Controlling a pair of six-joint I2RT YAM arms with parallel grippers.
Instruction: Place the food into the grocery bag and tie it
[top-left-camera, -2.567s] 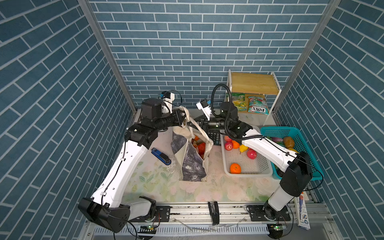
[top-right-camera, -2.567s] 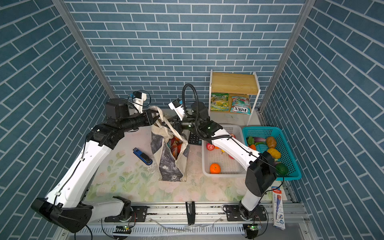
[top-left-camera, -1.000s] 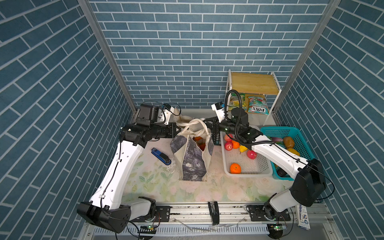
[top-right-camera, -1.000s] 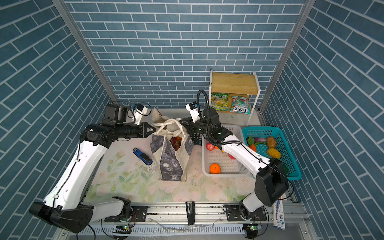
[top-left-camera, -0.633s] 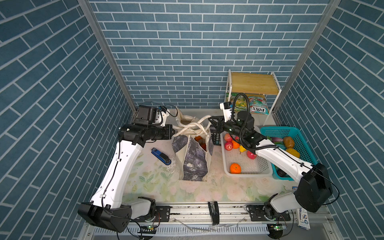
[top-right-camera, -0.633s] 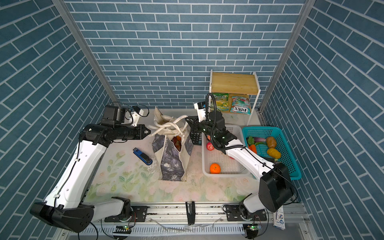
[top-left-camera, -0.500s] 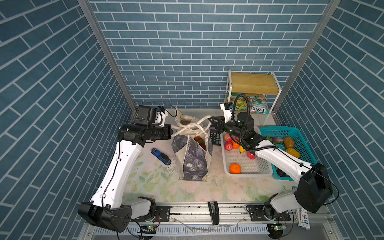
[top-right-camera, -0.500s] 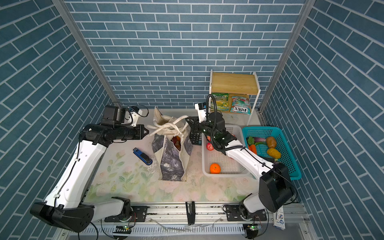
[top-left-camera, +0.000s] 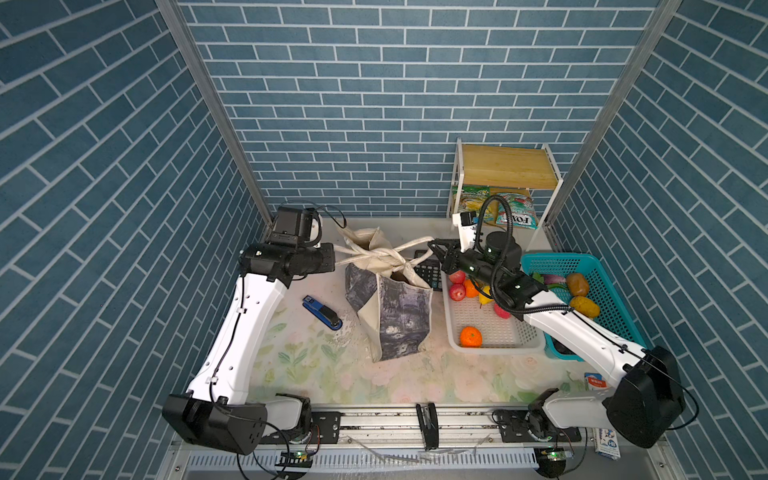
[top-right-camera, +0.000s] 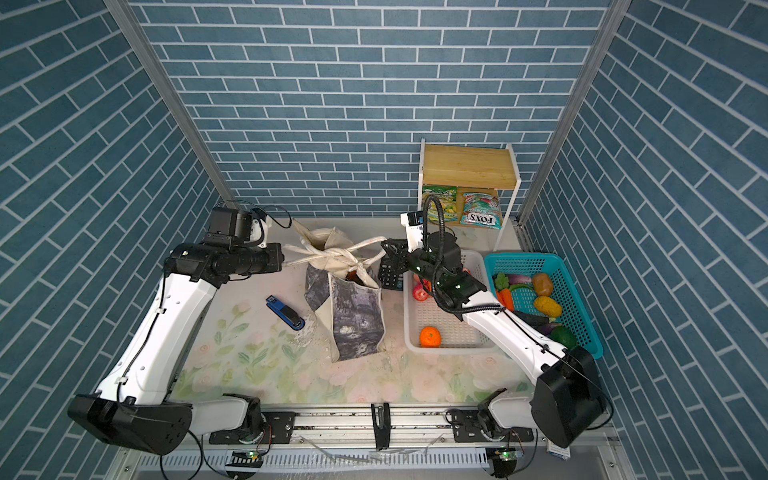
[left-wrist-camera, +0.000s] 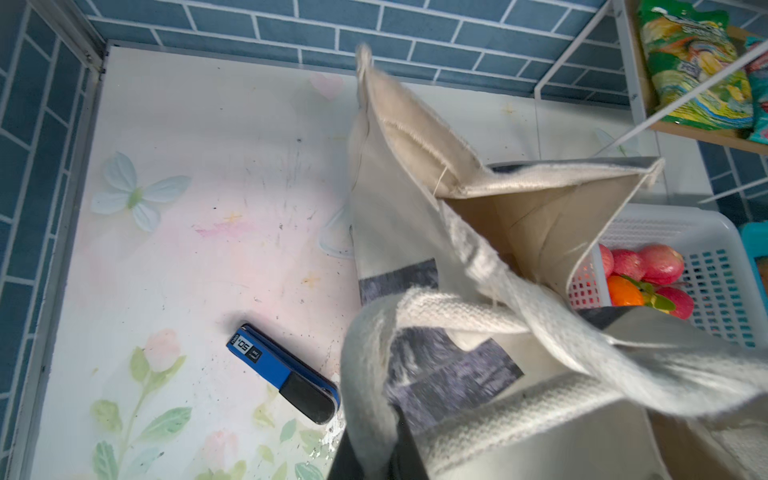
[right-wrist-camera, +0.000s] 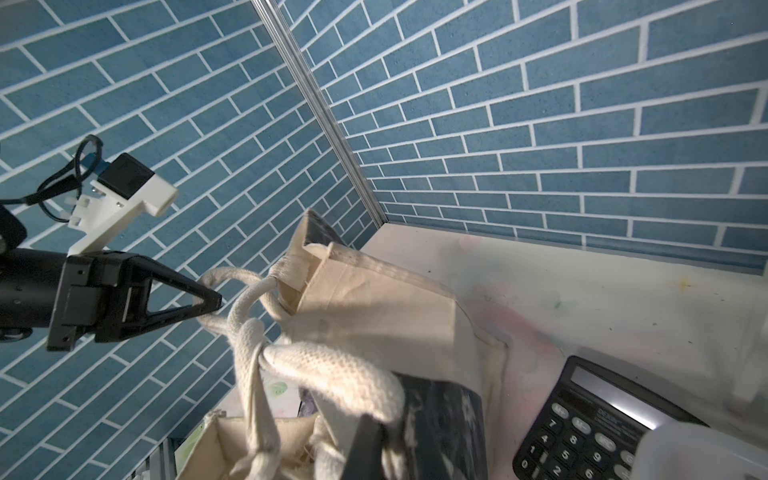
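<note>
Both arms have swung apart since a second ago, cinching the knot (top-left-camera: 385, 254) midway between the jaws. The left gripper (right-wrist-camera: 216, 302) and right gripper (top-left-camera: 434, 246) are each clamped on a handle end. The grocery bag (top-left-camera: 399, 316) stands below them, with food (top-right-camera: 352, 274) peeking out.

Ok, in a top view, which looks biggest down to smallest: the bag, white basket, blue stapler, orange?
grocery bag and white basket: about alike, so unranked
blue stapler
orange
</note>
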